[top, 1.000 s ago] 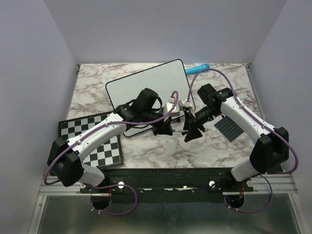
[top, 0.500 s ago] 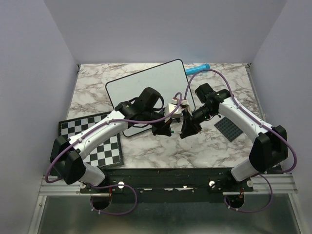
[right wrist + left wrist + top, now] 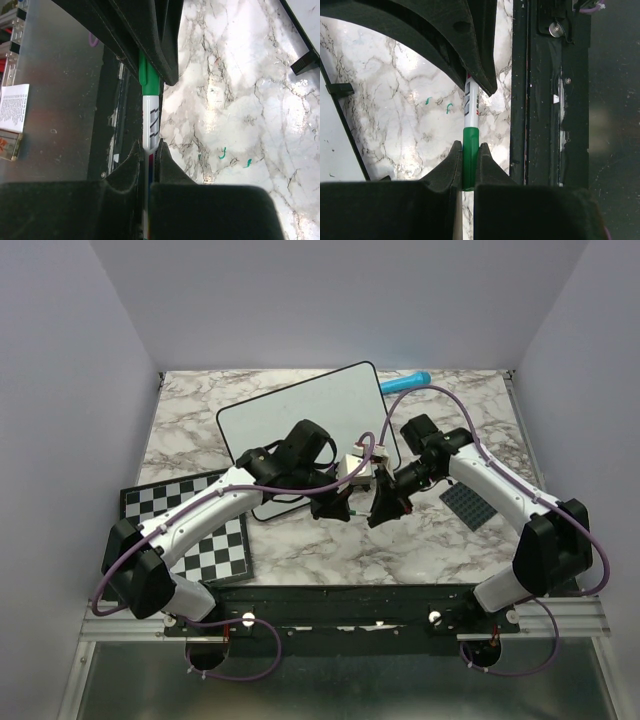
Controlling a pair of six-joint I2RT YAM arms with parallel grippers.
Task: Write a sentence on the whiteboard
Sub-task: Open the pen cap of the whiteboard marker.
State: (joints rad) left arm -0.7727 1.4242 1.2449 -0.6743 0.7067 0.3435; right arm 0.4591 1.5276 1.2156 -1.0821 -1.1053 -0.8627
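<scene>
Left gripper [image 3: 469,156]: your left fingers are clamped tight on the green cap [image 3: 148,75] of a marker [image 3: 471,107], pinching it from both sides.
Right gripper [image 3: 148,150]: your right fingers are closed on the white barrel of the same marker, at the opposite end from the cap.
Marker: it spans the short gap between your two grippers, roughly level above the table, with black print on the barrel. From the top view only a sliver shows between the two black fingertips.
Where the grippers meet: over the marble table [image 3: 300,550], just in front of the board's near right corner and ahead of the black base rail.
Whiteboard [image 3: 300,420]: it lies on the table at a slant, far of centre. Your left arm crosses its near edge. The part of its face you can see is plain white, and a small black foot [image 3: 305,62] shows in the right wrist view.
Green marks [image 3: 449,108]: two small hooked strokes sit on the marble itself, below the marker and clear of the board.
Checkerboard [image 3: 195,530]: near left, partly under your left arm.
Dark grid mat [image 3: 468,505]: right of the grippers, beside your right arm.
Blue cylinder [image 3: 405,383]: at the far edge, just past the board's far right corner.
</scene>
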